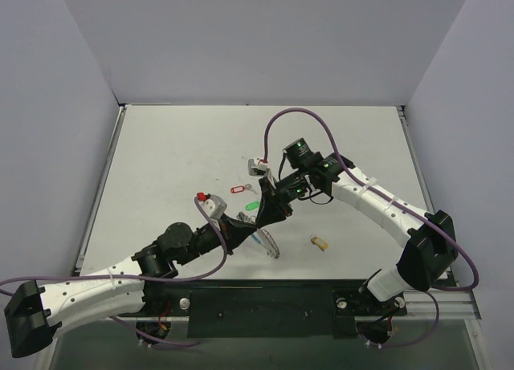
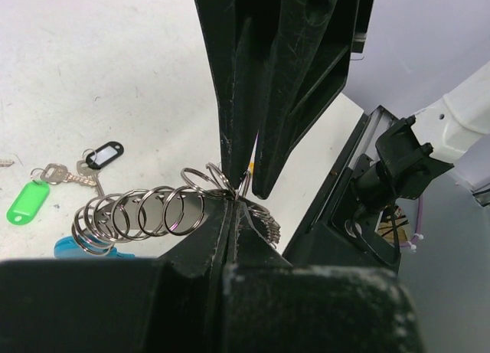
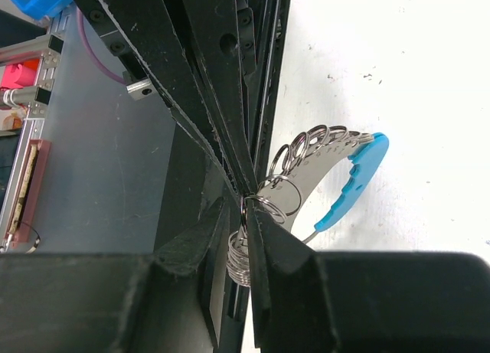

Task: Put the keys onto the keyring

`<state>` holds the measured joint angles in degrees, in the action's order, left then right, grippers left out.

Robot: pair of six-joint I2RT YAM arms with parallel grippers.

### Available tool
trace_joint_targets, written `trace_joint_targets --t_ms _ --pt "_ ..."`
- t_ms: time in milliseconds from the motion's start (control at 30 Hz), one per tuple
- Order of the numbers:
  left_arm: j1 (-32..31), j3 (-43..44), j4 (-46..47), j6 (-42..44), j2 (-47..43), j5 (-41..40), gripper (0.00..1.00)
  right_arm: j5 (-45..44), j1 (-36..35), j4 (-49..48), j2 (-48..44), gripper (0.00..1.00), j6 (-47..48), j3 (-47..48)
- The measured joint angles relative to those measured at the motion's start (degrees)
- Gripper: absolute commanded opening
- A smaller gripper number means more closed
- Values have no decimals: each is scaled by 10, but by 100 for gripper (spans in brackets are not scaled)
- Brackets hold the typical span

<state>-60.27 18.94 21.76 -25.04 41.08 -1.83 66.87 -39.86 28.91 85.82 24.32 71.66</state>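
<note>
The keyring (image 1: 269, 243), a big loop of silvery coils with a blue plastic segment (image 3: 356, 177), is held up over the table's front middle. My left gripper (image 1: 243, 223) is shut on its coils (image 2: 145, 211), jaws pressed together. From the opposite side my right gripper (image 1: 269, 213) opens its jaws around a coil of the same ring (image 3: 321, 150), tip to tip with the left one. Loose keys lie on the table: a red tag (image 1: 238, 189), a green tag (image 1: 251, 205), a yellow tag (image 1: 320, 242). A black tag (image 2: 103, 155) shows beside the green one (image 2: 28, 202).
Grey walls enclose the white table (image 1: 161, 153) on three sides. The right arm (image 1: 385, 209) reaches in from the right, and its purple cable (image 1: 305, 113) arches over the table's middle. A black rail (image 1: 265, 306) runs along the near edge.
</note>
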Motion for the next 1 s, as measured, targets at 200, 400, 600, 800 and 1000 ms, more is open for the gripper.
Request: trace_joint_targets --t_ms 200,400,600,800,1000 --pt "6 17 -33 -3 5 7 0 0 0 0 0 14 4 -2" --pt "14 18 -47 -9 1 13 0 -5 0 1 0 14 19 -7" --pt "20 18 -57 -15 -2 22 0 -13 0 14 0 13 37 -7" --pt "23 18 -66 -18 -2 26 0 -31 -7 21 0 13 47 -7" --pt "23 18 -67 -21 -2 28 0 -40 -12 22 0 11 51 -7"
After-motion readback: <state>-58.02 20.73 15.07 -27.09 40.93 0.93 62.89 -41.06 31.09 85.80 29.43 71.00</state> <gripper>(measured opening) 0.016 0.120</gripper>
